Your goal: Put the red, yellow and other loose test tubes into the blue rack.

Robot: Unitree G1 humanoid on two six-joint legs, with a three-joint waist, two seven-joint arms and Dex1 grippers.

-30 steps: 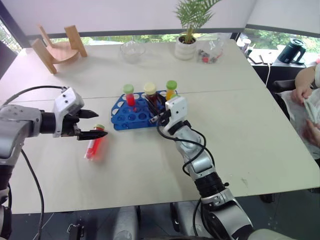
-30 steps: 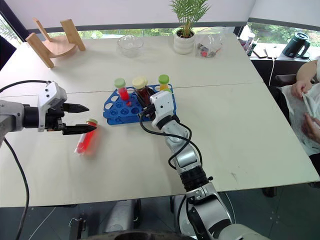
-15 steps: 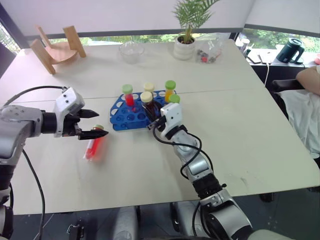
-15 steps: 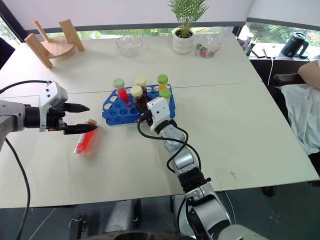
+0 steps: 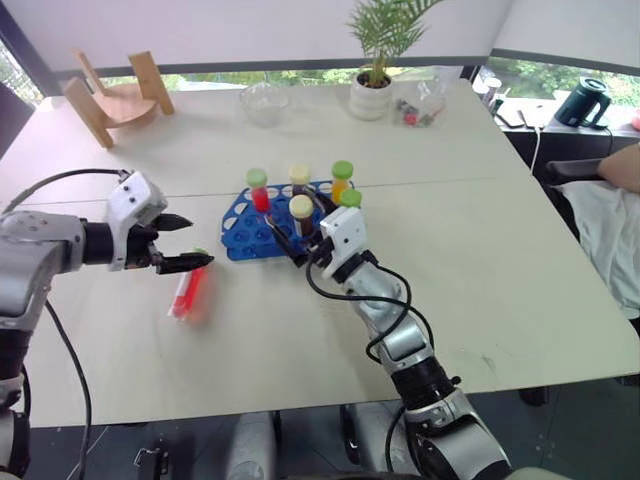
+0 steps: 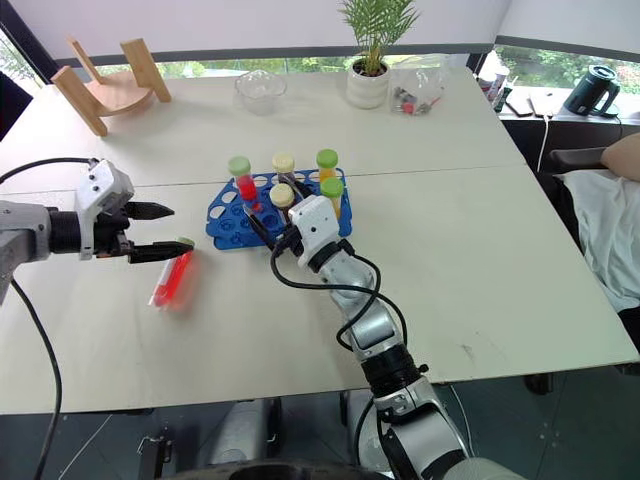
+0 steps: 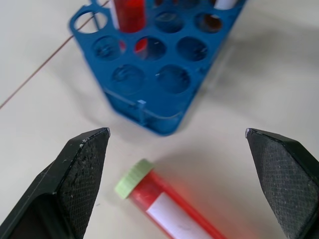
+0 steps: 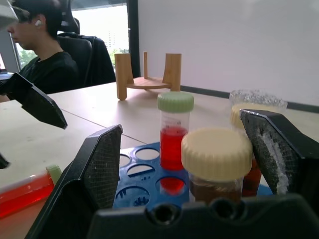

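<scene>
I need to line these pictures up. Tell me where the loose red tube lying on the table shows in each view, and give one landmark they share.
Left eye view: loose red tube lies left of centre, just below the left gripper.
Right eye view: far left, same spot.
Left wrist view: bottom centre, green cap toward the rack.
Right wrist view: lower left corner.
Shared landmark: the blue rack.
</scene>
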